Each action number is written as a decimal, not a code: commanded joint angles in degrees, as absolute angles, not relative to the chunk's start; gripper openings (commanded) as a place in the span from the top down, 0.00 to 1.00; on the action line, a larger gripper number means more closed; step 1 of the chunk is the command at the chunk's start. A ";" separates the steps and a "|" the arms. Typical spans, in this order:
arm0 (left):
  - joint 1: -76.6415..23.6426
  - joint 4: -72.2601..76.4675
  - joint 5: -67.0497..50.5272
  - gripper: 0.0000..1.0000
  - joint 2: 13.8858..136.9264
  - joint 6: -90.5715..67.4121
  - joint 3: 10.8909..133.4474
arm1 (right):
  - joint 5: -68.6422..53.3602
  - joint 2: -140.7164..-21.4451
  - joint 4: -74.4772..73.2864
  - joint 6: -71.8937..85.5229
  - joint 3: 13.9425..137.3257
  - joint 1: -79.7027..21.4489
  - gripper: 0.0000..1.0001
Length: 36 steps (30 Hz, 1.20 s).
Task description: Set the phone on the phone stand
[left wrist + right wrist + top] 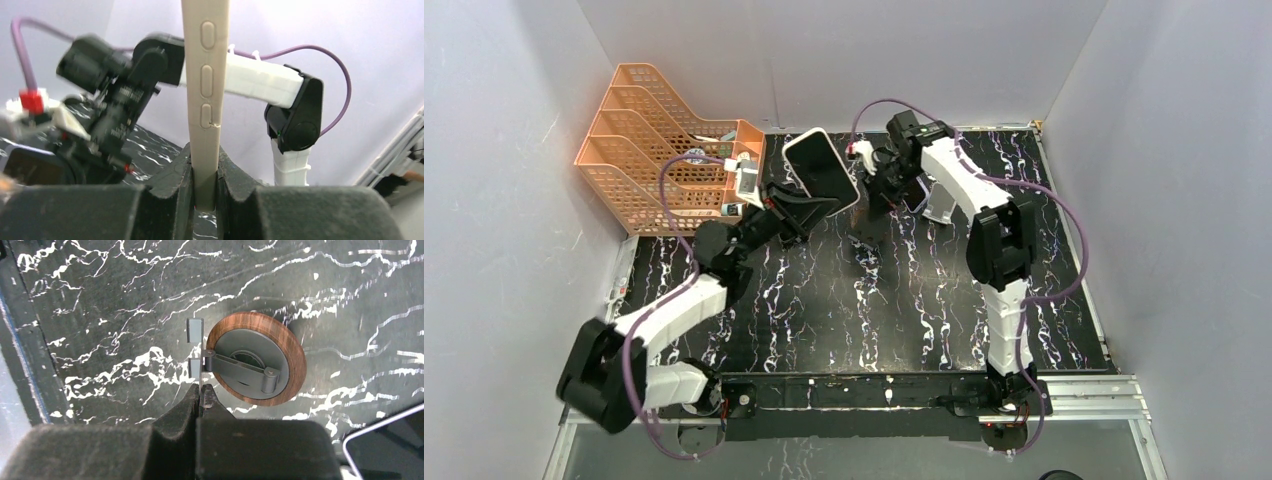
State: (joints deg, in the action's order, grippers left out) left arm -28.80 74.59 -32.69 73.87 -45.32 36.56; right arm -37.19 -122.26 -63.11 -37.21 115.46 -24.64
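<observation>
The phone (pixel 822 168) has a dark screen and a cream case. My left gripper (pixel 796 208) is shut on its lower end and holds it up above the table, left of the right arm. In the left wrist view the phone's edge (pixel 206 85) with its side buttons stands upright between my fingers. The phone stand (pixel 250 360) has a round wood-rimmed base and a grey hinged arm with a thin back plate (pixel 196 347). My right gripper (pixel 202 392) is shut on that thin plate from above. In the top view the stand is a blur just in front of the right gripper (pixel 886 185).
An orange tiered file tray (pixel 664 150) stands at the back left. The black marbled table (pixel 874 300) is bounded by white walls. A silver-edged object (pixel 385 445) shows at the lower right of the right wrist view.
</observation>
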 commanded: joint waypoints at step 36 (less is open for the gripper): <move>-28.39 52.13 -27.33 1.00 61.87 -27.00 34.06 | -36.37 -122.30 -28.88 -36.93 107.66 -29.87 0.45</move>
State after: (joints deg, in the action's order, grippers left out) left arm -28.64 48.34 -27.51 62.28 -28.05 33.34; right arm -26.02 -130.26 -43.35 -39.16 111.42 -33.65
